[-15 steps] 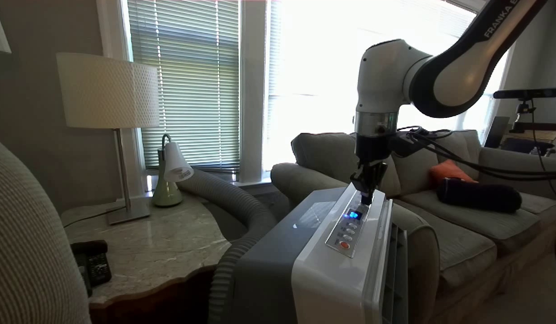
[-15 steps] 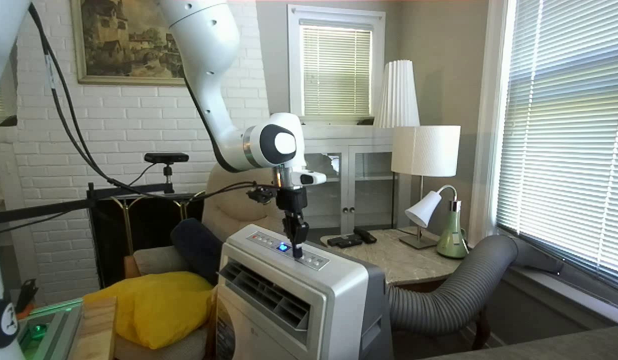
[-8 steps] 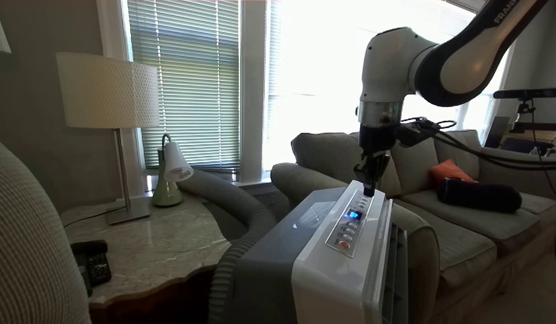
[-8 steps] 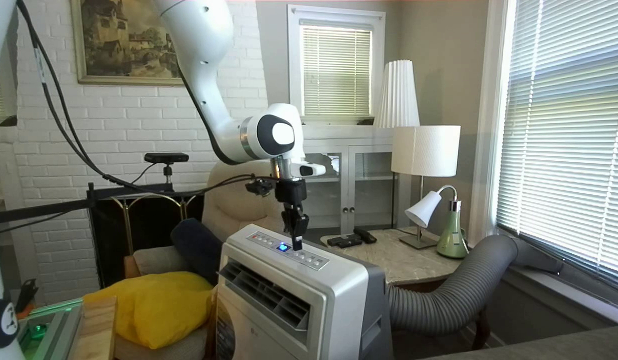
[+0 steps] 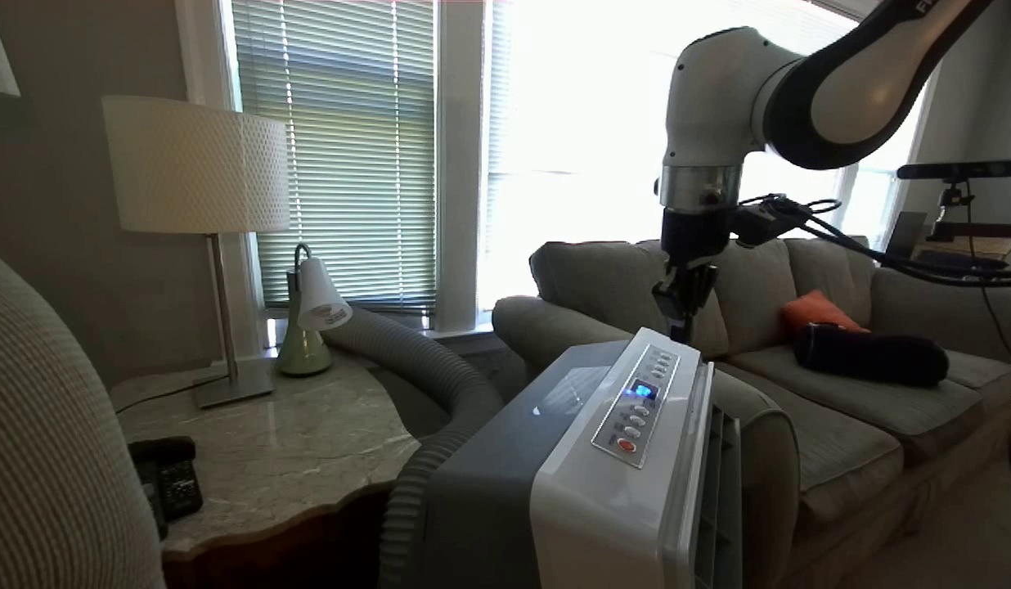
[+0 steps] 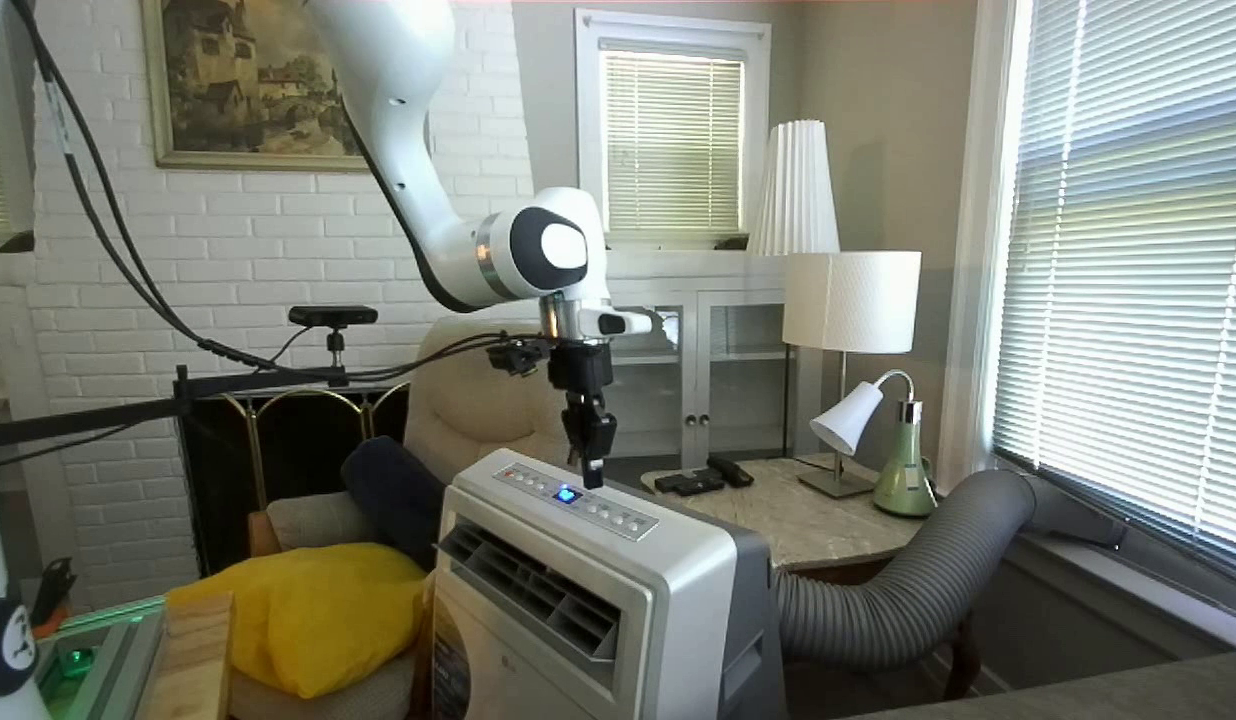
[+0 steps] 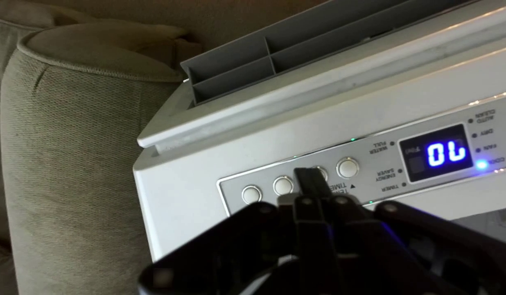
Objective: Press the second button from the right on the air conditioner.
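The air conditioner point(image 6: 578, 545) stands with its grey control strip facing up in both exterior views point(image 5: 612, 491). Its blue-lit display point(image 7: 437, 152) reads 70, upside down in the wrist view. A row of round white buttons lies beside it. The second button from the panel's end point(image 7: 283, 186) shows uncovered in the wrist view. My gripper point(image 6: 592, 478) points down with its tips raised above the strip, apart from it. In the wrist view my gripper point(image 7: 312, 174) is shut with nothing between its fingers, and its tips partly cover the third button from the end point(image 7: 321, 174).
A grey sofa point(image 5: 604, 286) stands close beside the unit. A thick ribbed hose point(image 6: 878, 600) runs from its back to the window. A marble-topped table point(image 5: 325, 433) with lamps stands near. A yellow cushion point(image 6: 308, 610) lies near the unit's front.
My gripper has risen from the control strip, where its tips were at or very near the buttons. In both exterior views the buttons it covered now show. The fingers stay shut.
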### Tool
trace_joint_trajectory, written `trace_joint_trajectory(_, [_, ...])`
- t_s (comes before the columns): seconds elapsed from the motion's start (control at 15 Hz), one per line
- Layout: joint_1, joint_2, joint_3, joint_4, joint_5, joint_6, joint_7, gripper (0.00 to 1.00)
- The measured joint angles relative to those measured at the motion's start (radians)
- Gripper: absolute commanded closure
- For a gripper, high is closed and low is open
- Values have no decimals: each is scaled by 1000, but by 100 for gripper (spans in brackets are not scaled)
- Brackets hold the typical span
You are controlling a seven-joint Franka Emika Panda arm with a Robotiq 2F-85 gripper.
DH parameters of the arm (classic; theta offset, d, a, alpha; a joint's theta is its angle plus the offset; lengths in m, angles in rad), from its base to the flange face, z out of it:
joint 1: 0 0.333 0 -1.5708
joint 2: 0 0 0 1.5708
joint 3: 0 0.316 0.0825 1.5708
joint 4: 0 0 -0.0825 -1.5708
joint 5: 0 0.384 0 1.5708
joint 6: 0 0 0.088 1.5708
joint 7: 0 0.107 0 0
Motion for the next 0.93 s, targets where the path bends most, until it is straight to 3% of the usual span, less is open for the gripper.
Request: trace_joint_trajectory(0.93, [-2,13,13,0,0,-6,0,100])
